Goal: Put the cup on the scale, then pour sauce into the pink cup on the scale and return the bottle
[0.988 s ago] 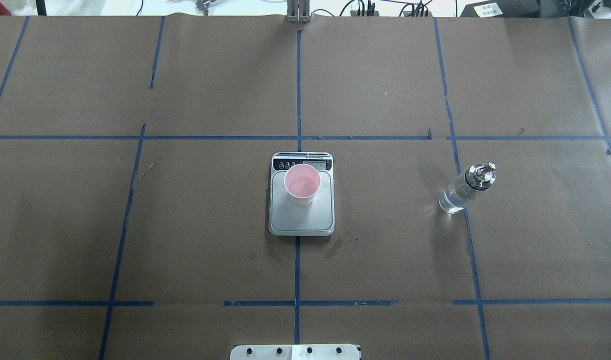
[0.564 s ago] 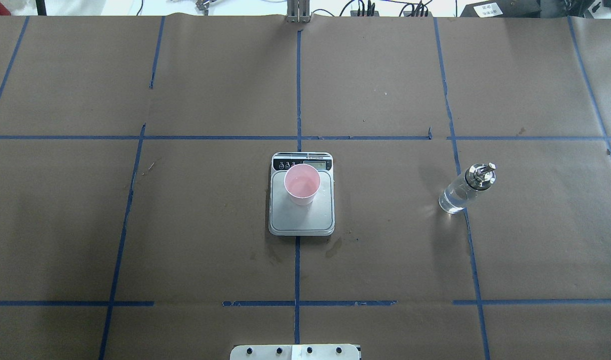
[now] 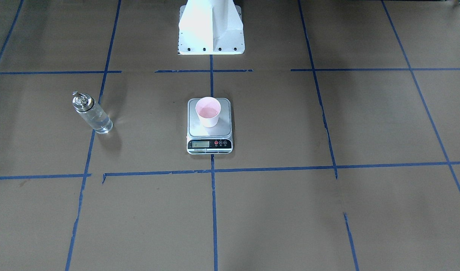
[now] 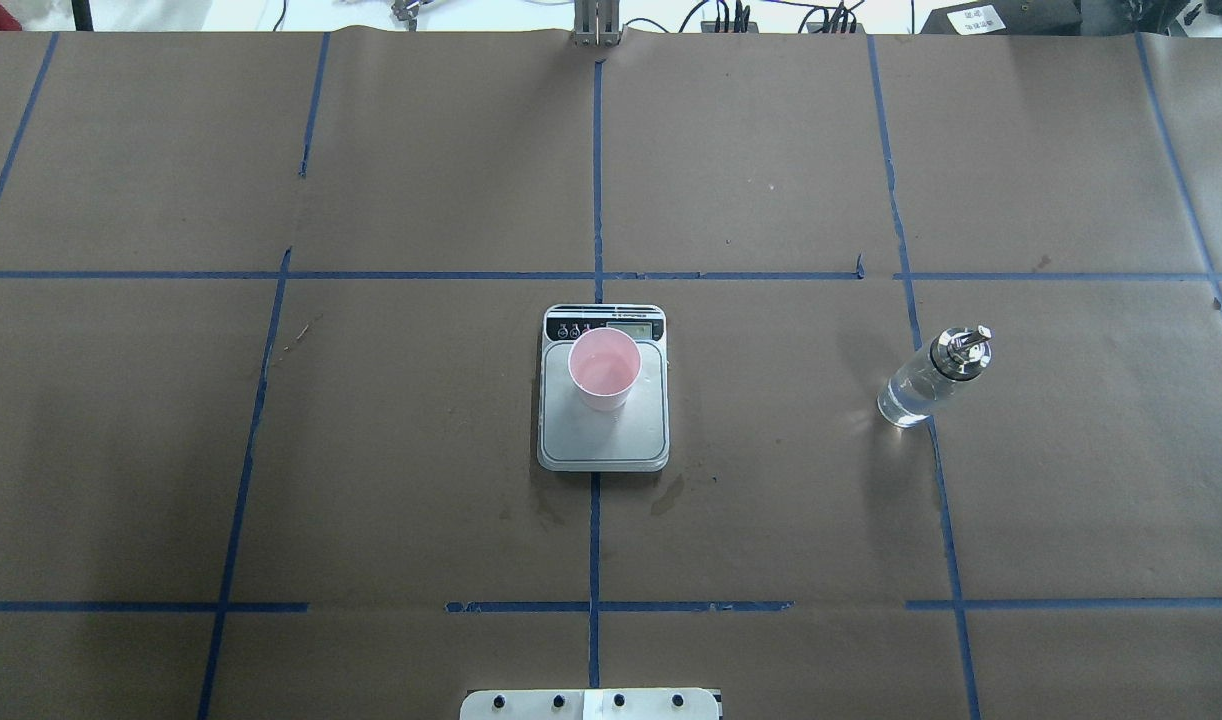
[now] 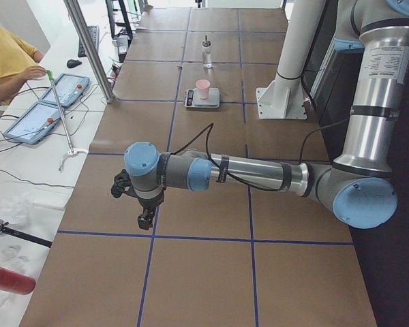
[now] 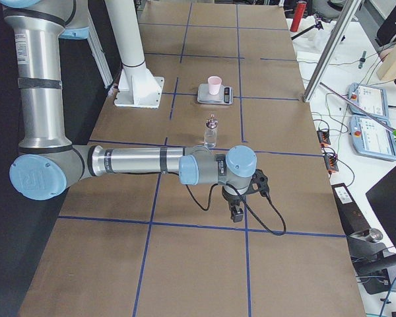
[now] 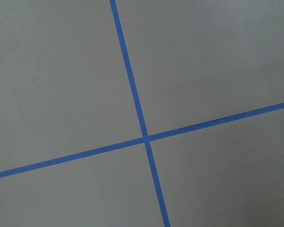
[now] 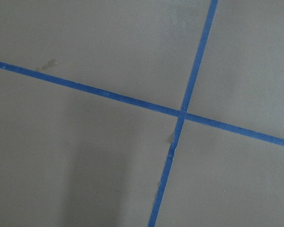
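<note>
You have the cup (image 4: 604, 368) on the scale (image 4: 603, 440) at centre frame and the bottle (image 4: 926, 383) upright at middle right of the tabletop (image 4: 771, 520), pour unconfirmed; left tool (image 5: 144, 218) and right tool (image 6: 237, 212) hang well away, open or closed I cannot tell.

The cup (image 4: 604, 368) on the scale (image 4: 603, 440) and the bottle (image 4: 916, 390) to the robot's right stand well apart; bare desk (image 4: 771, 480) lies between and around them.
</note>
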